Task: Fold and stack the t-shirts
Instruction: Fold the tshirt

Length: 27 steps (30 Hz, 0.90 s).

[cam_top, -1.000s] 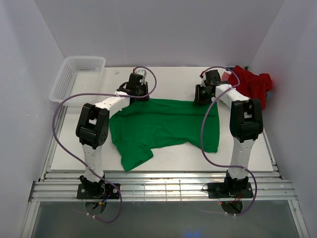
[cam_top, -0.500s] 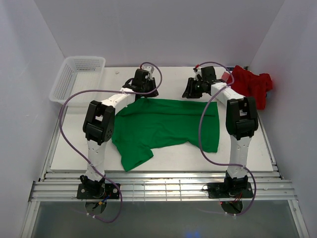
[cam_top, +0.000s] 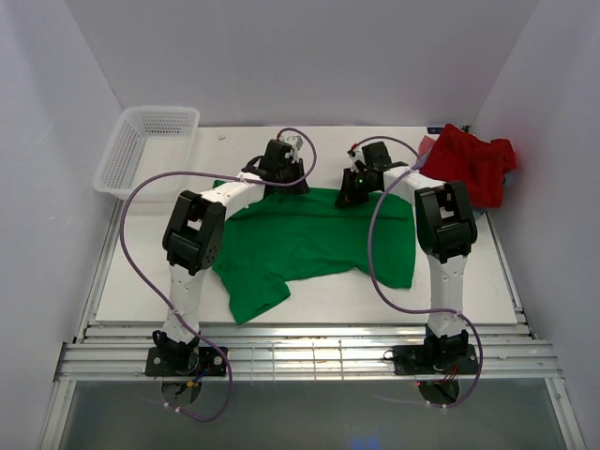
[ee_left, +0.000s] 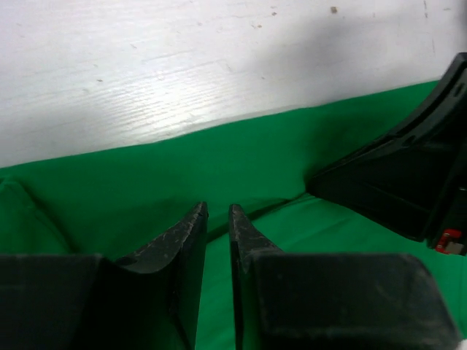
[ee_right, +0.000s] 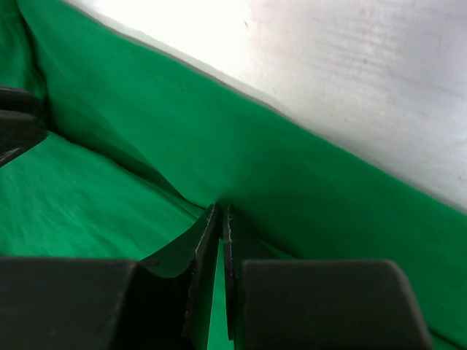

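Top external view: two robot arms reach over a green t-shirt [cam_top: 309, 239] spread flat across the middle of the white table [cam_top: 328, 141], one sleeve pointing toward the near edge. The left gripper [cam_top: 284, 178] and the right gripper [cam_top: 349, 192] sit near each other at the shirt's far hem, about midway between the table's left and right edges. A red t-shirt [cam_top: 469, 164] lies crumpled at the far right corner, well apart from the green one. A white mesh basket [cam_top: 112, 159] stands at the far left corner.

Right wrist view: the right gripper [ee_right: 220, 211] is clenched almost completely, a ridge of green cloth drawn up between its fingertips. White table shows beyond the hem.

Left wrist view: the left gripper [ee_left: 217, 219] has its fingers a narrow slit apart, their tips held above the green cloth where a crease runs off to the right. No cloth is pinched between them. The other arm's dark fingers are at the right edge of this view.
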Tool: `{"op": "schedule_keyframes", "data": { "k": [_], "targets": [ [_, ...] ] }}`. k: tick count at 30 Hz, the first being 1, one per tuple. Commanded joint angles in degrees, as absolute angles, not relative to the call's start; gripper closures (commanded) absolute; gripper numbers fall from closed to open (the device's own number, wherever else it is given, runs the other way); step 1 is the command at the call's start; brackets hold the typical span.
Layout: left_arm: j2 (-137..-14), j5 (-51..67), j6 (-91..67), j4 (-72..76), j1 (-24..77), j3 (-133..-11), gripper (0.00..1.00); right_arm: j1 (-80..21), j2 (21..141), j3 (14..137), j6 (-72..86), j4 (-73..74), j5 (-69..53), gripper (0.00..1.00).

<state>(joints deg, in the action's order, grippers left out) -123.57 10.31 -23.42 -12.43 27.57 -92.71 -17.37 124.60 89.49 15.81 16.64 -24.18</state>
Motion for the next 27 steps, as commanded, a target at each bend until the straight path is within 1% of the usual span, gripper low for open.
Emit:
{"op": "schedule_keyframes", "data": {
  "k": [1, 9, 17, 27],
  "targets": [
    [-123.75, 12.74, -24.17, -11.78, 28.91, -92.99, 0.73, -17.14, 123.49, 88.42, 14.77, 16.96, -24.43, 0.90],
    [-124.28, 13.09, -24.87, -11.87, 30.15, -91.32, 0.75, -17.40, 121.29, 86.22, 13.98, 18.81, -24.87, 0.90],
    [-123.57, 12.22, -25.40, -11.78, 30.50, -88.86, 0.78, -18.63, 117.51, 80.87, 13.10, 20.74, -26.98, 0.91],
    [-124.36, 12.04, -25.31, -11.86, 30.50, -88.68, 0.79, -21.62, 110.66, 75.24, 12.22, 21.71, -24.88, 0.91]
  ]
}}
